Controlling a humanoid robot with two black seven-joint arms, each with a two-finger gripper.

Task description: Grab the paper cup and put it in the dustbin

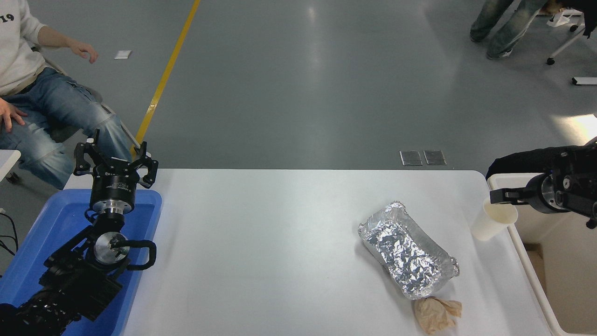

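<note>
Head view: paper cup (492, 220) stands ungrasped at the table's (280, 261) right edge beside the dustbin (536, 266), right gripper (501, 197) over its rim, jaws' spread unclear.

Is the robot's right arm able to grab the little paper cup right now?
Probably yes. The right gripper hangs right at the paper cup rim, and nothing sits between them. The foil tray lies off to the side, clear of it.

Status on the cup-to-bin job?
Done: nothing yet. The small cream-white paper cup stands upright on the white table, beside the large cream-beige dustbin. In hand: the right gripper sits at the cup's rim, grip unclear. Left: grasp, lift, drop. Left gripper parked over the blue tray.
</note>
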